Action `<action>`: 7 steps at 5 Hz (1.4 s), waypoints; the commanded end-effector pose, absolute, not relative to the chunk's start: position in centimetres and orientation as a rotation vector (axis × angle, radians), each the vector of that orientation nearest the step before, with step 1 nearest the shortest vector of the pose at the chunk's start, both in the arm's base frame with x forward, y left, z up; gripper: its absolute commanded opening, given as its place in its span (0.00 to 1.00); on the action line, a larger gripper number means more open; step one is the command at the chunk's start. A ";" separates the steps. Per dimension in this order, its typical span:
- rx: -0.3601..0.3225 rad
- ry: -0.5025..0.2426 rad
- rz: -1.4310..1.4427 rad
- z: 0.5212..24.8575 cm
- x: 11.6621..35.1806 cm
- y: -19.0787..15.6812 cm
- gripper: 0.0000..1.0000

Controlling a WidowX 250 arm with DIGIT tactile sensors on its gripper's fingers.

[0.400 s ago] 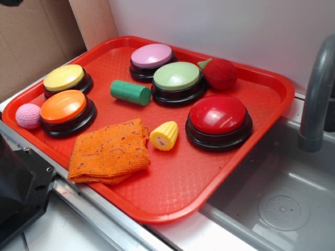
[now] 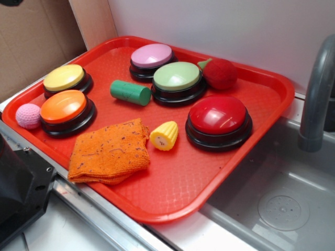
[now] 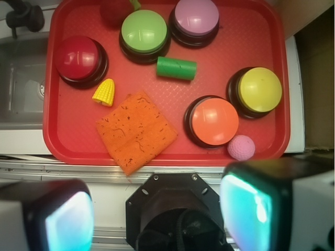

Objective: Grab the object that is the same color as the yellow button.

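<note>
Nothing on the red plastic tray point(image 2: 251, 172) has shifted since a moment ago, each item lying just where it lay, so the task reads as not yet begun and the whole approach is yet to be made. Going left to right in the exterior view: a small pink textured ball point(image 2: 28, 115) sits at the tray's left edge, just beside the orange-topped round button point(image 2: 64, 107); behind that stands the pale yellow domed push button on its black base point(image 2: 64, 78); an orange speckled cloth point(image 2: 109, 151) lies folded at the near side; a green cylinder point(image 2: 130, 92) rests on its side in the middle. Next comes the small yellow toy corn cob piece point(image 2: 164, 135), between the cloth and the red-topped button point(image 2: 218, 116), close to both but touching neither that I can tell. It lies on its side, long axis running diagonally; its narrower end points up and to the right toward the green-topped button, and its cut face turns toward the cloth. The wrist view agrees, the corn point(image 3: 104, 92) tapering toward the green-topped button. The gripper point(image 3: 157, 214) is held well back off the tray's near edge, its two fingers spread wide apart, holding nothing, and it must travel forward and descend with the jaws set across the cob
</note>
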State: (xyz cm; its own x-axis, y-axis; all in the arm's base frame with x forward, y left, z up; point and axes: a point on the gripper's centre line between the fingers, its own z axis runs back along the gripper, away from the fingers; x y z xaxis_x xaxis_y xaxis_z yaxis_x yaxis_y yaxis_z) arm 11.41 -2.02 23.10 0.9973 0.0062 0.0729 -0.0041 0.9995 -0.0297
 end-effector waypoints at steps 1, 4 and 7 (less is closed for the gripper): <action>-0.005 -0.106 -0.237 20.5 15.3 -3.2 1.00; 0.056 -0.104 -0.309 12.9 20.8 -7.5 1.00; 0.057 -0.045 -0.244 7.3 22.1 -9.8 1.00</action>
State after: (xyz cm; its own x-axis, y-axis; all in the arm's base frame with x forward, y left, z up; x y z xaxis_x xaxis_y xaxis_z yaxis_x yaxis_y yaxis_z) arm 21.48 -9.39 6.54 0.9702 -0.2425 -0.0017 0.2421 0.9680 0.0660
